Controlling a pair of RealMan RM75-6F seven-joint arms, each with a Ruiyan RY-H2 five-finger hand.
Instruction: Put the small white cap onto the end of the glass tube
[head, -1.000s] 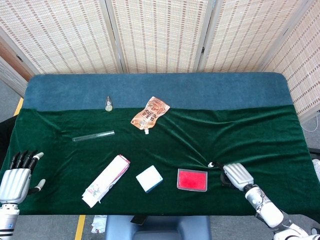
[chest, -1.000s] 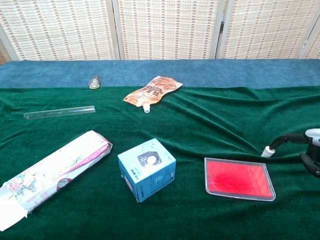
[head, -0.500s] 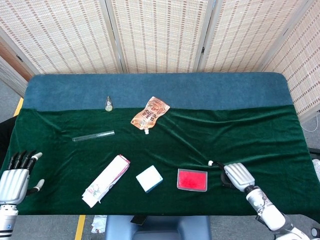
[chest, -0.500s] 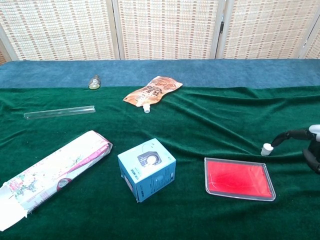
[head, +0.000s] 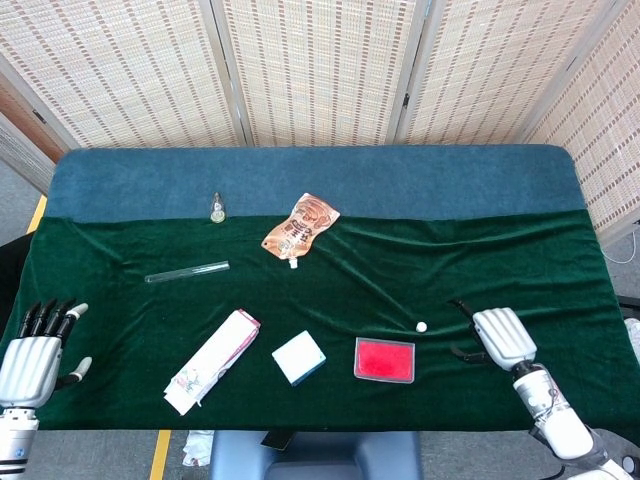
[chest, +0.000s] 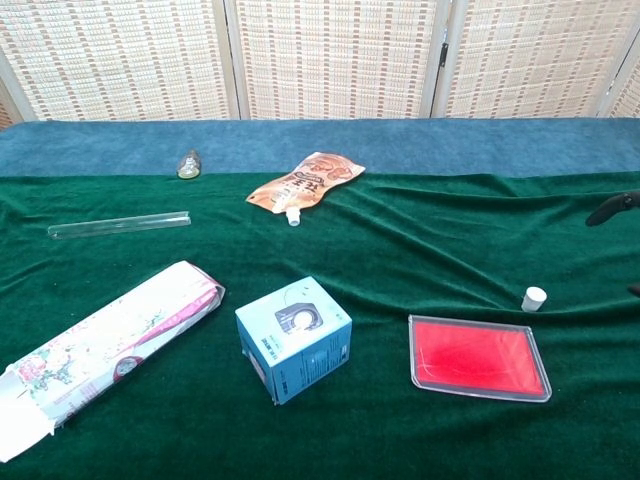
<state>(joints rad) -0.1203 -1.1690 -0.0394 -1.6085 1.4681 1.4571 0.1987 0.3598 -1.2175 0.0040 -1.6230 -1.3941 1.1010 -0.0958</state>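
The small white cap (chest: 534, 298) is standing alone on the green cloth (head: 340, 290), near the right side, just beyond the far right corner of the red case (chest: 479, 357). Far to the left, the left hand (head: 35, 355) is resting at the near left edge with its fingers spread, holding nothing. Further in, the glass tube (head: 187, 271) is lying flat on the cloth, well apart from the cap, with the long pink-and-white carton (head: 212, 361) nearer than it and the small blue box (head: 299, 357) beside that. The tube looks thin, stiff, slippery and breakable, so I would be gripping it lightly around the middle; the cap looks tiny and light, likely to roll or tip, and is best pinched by its sides between thumb and a fingertip. On the right, the right hand (head: 503, 337) is hovering clear of the cap, fingers loosely apart and empty. A second ago a fingertip of that hand was touching the cap; it has since pulled back rightward, leaving the cap where it was.
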